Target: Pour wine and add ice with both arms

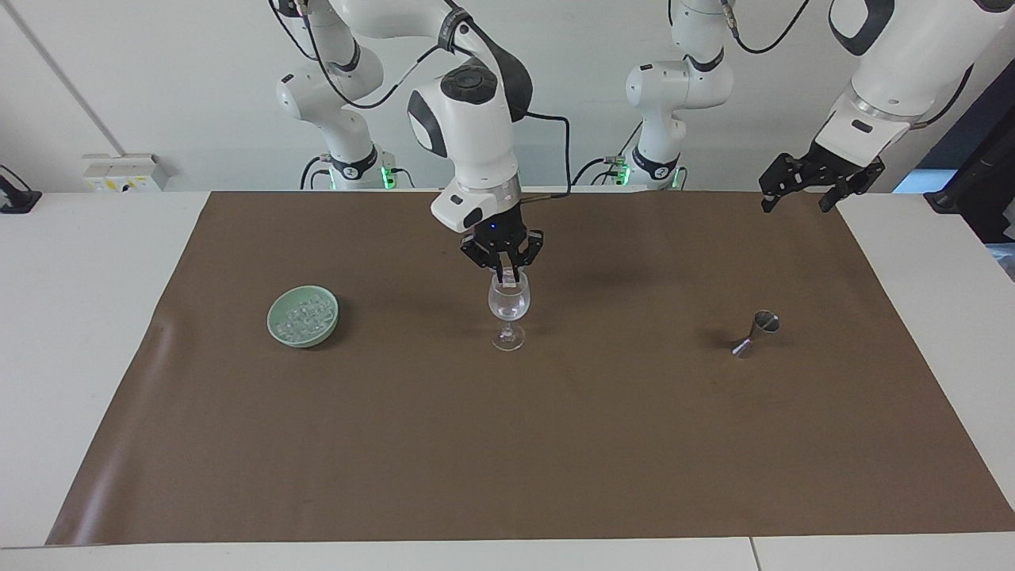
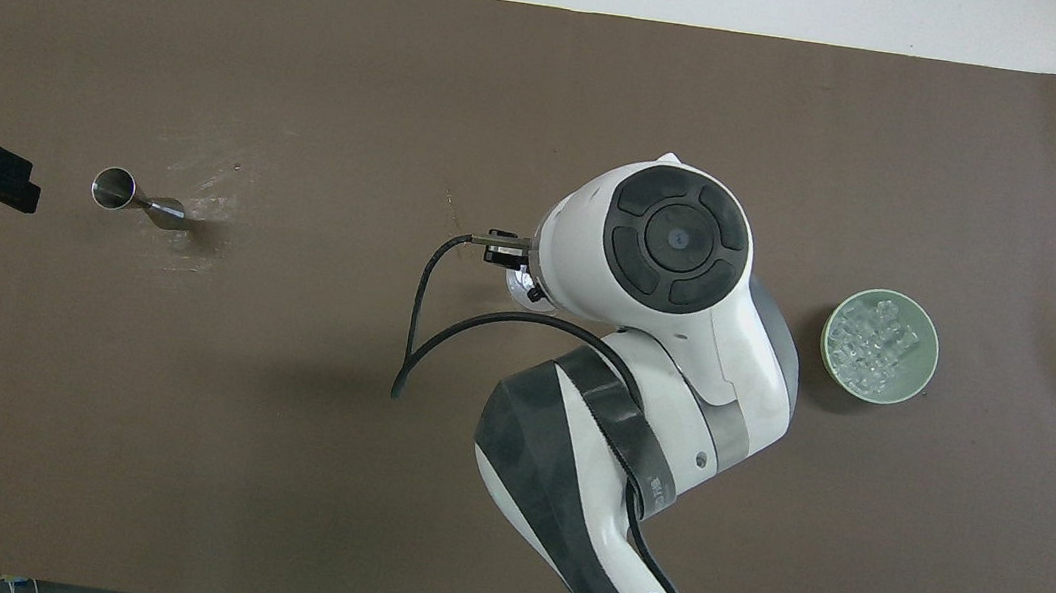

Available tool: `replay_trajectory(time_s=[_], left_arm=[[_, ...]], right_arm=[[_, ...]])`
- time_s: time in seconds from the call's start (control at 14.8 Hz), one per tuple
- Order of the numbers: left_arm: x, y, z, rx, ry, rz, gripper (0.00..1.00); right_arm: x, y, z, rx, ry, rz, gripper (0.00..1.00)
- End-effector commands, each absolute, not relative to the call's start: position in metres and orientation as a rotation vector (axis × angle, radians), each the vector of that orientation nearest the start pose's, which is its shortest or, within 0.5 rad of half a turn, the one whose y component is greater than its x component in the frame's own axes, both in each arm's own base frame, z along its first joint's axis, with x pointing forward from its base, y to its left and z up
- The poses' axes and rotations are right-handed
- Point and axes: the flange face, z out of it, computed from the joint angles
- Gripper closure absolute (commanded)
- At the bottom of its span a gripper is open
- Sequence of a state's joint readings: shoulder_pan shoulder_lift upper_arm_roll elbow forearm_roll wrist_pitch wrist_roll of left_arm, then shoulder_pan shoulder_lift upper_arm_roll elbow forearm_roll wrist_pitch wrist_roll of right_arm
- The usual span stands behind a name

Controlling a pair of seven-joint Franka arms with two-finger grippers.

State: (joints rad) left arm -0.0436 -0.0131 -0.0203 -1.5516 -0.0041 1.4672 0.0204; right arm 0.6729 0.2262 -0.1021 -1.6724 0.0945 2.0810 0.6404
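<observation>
Right claw (image 1: pixel 507 277) w/ ice lump over wine glass (image 1: pixel 508 305)

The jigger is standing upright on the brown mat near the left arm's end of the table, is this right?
Yes: the jigger is standing upright, as the facing view shows. It is indeed on the brown mat, toward the left arm's end.
</observation>
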Motion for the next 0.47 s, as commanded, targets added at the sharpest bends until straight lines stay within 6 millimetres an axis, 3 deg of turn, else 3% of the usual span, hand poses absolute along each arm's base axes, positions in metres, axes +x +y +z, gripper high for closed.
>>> replay_trajectory(time_s=[0.0,0.27,0.41], left_arm=[[0.533,-0.033,0.633,-3.141,0.133,0.104,0.0],[0.533,-0.033,0.632,-3.141,0.133,0.106,0.0],[0.533,-0.033,0.632,-3.141,0.133,0.106,0.0]], right_arm=[[0.533,0.352,0.493,-2.966,0.166,-0.183,0.65],[0.532,0.354,0.496,-2.969,0.162,-0.175,0.62],[0.535,0.355,0.511,-2.978,0.159,-0.165,0.62]])
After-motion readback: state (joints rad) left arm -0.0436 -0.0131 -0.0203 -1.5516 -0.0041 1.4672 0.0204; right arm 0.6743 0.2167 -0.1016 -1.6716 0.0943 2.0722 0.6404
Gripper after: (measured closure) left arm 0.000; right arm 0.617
